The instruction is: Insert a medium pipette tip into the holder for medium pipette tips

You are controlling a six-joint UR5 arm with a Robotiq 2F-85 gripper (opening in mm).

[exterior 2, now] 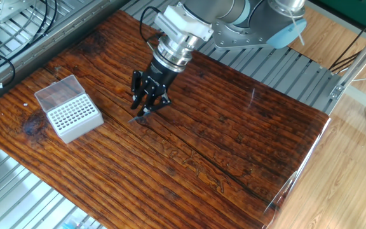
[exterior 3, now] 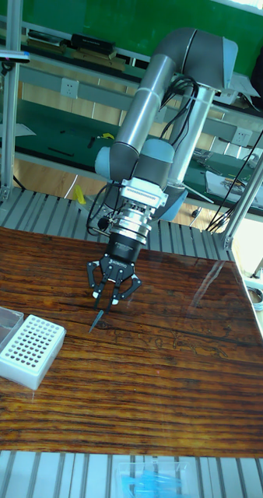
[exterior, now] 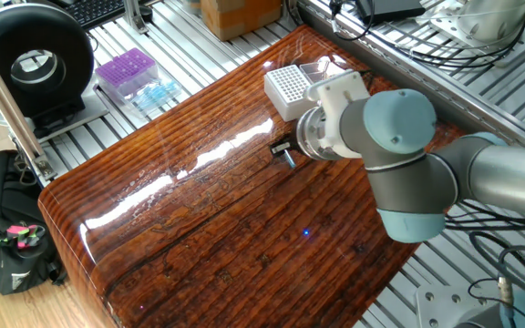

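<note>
My gripper [exterior 3: 110,296] hangs over the wooden table to the right of the holder, fingers pointing down. It is shut on the medium pipette tip [exterior 3: 96,319], a thin dark sliver slanting down and left from the fingertips, its point just above the wood. In the other fixed view the gripper [exterior 2: 143,105] and the tip [exterior 2: 136,116] sit right of the white holder [exterior 2: 74,116], whose clear lid [exterior 2: 57,88] lies open behind it. One fixed view shows the holder [exterior: 285,86] beyond the gripper [exterior: 283,154]. The holder [exterior 3: 30,350] stands apart from the tip.
A purple tip box [exterior: 126,71] and a heap of light-blue tips [exterior: 157,93] lie on the slatted metal bench left of the table. A black round device [exterior: 35,56] and a black bag [exterior: 7,239] are further left. Cables run along the far edge.
</note>
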